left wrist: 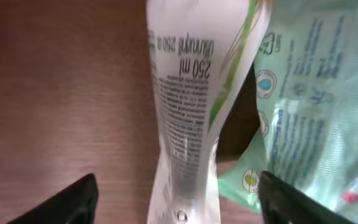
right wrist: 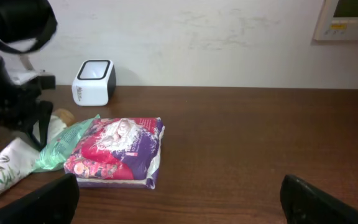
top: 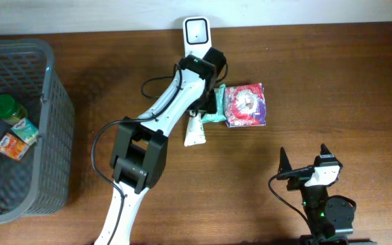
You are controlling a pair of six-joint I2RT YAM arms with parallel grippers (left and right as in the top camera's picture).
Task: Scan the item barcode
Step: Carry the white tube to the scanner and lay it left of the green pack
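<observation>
Left wrist view: left jaws wide, holding nothing, w/ white green-leafed plastic tube [left wrist: 188,106] lying btwn them on brown wooden tabletop [left wrist: 55,93], long axis straight ahead, crosswise to their closing line; right jaws, also wide, out of this view.

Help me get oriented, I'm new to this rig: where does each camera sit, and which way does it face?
Overhead: above the table, looking straight down at basket and scanner; left arm and right claw show.
Left wrist: on the left arm, facing down at white tube and green pack; left claw, fingers in bottom corners.
Right wrist: low over the table, facing wall, scanner and red pack; right claw's fingers in bottom corners.
Shared: white tube in all three.
</observation>
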